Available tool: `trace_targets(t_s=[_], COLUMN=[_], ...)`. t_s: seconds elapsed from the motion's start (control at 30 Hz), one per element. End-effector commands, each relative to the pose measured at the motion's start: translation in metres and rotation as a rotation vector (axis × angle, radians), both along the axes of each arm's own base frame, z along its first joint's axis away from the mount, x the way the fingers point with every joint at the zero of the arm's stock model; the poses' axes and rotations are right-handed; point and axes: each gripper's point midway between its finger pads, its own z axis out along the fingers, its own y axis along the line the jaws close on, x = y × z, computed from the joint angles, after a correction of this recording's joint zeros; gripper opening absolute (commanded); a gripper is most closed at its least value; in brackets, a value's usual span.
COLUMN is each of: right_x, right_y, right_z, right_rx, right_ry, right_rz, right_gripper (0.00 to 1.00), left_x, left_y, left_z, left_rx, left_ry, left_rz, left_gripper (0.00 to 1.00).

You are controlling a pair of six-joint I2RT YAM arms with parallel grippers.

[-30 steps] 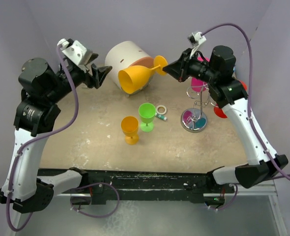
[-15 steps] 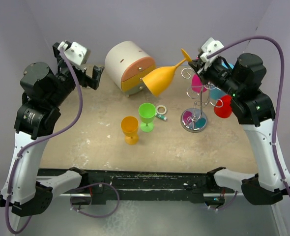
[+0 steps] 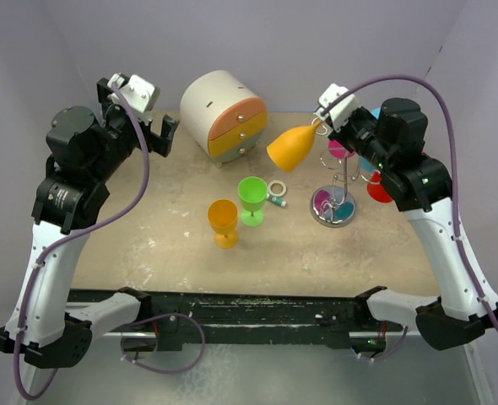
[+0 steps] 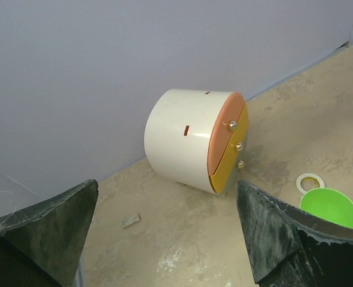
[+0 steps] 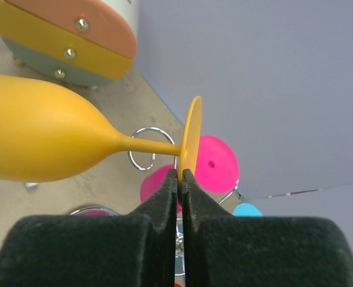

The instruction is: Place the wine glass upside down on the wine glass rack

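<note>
My right gripper (image 3: pixel 327 121) is shut on the foot of an orange-yellow wine glass (image 3: pixel 293 147), held in the air with its bowl pointing down-left. In the right wrist view the jaws (image 5: pixel 180 176) pinch the rim of the glass's round foot (image 5: pixel 190 134), the bowl (image 5: pixel 39 143) stretching left. The chrome wine glass rack (image 3: pixel 334 207) stands just right of it, with pink (image 3: pixel 342 148), blue and red (image 3: pixel 382 187) glasses hanging on it. One empty scroll loop (image 5: pixel 148 148) shows behind the stem. My left gripper (image 3: pixel 156 126) is open and empty at the far left.
A round white drawer cabinet (image 3: pixel 224 114) with orange and yellow drawers stands at the back. A green glass (image 3: pixel 252 198) and an orange glass (image 3: pixel 224 221) stand upright mid-table, beside a tape roll (image 3: pixel 277 188) and a small tube (image 3: pixel 276 201).
My right gripper has carried the orange-yellow glass rightward and tipped it, its bowl now hanging down-left close beside the rack. The left gripper has drawn back a little.
</note>
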Motion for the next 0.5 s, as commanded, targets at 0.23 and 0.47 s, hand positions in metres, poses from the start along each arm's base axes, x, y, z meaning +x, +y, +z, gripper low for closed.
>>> trace_targets(t_s=[0.23,0.47], right_x=[0.012,0.013], right_y=[-0.021,-0.037], right_z=[-0.028,-0.034], right_rx=[-0.186,-0.273], right_ry=[-0.033,-0.049], right_rz=[-0.162,-0.224], right_gripper=[0.00,0.00], left_x=[0.000,0.001], left_y=[0.001,0.001], left_z=[0.011,0.010], left_rx=[-0.043,-0.042], left_ry=[-0.036,-0.035], left_rz=[-0.015,-0.014], left_gripper=[0.99,0.99])
